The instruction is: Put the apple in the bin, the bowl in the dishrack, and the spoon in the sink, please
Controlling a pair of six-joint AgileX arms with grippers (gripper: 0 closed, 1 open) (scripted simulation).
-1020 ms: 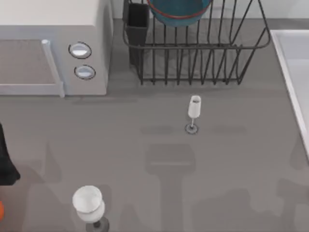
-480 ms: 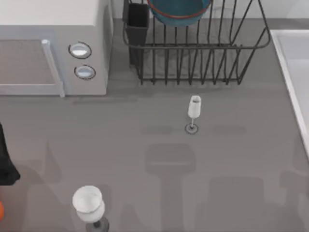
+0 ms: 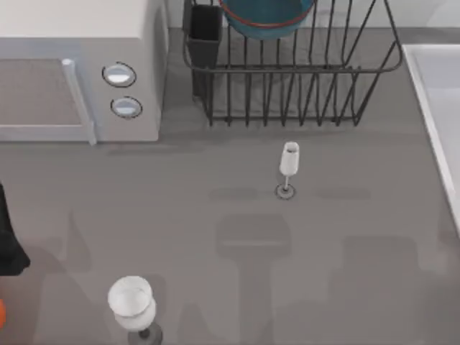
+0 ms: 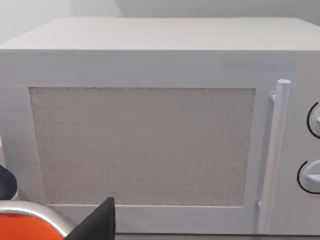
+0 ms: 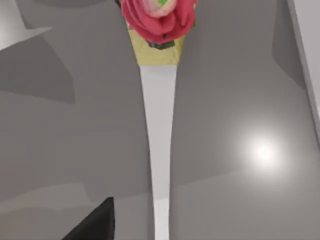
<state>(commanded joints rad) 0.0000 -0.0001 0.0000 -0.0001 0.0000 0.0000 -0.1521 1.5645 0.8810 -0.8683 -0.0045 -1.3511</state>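
Blue bowl (image 3: 267, 16) in dishrack (image 3: 302, 79); wrist sees spoon (image 5: 159, 100)

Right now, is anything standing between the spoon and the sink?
Nothing visible does. In the right wrist view, only bare table lies between the spoon and the raised white edge of the sink.

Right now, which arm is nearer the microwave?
Left. My left arm is at the table's left edge, facing the microwave door; my right arm is across the table by the sink edge, over the spoon.
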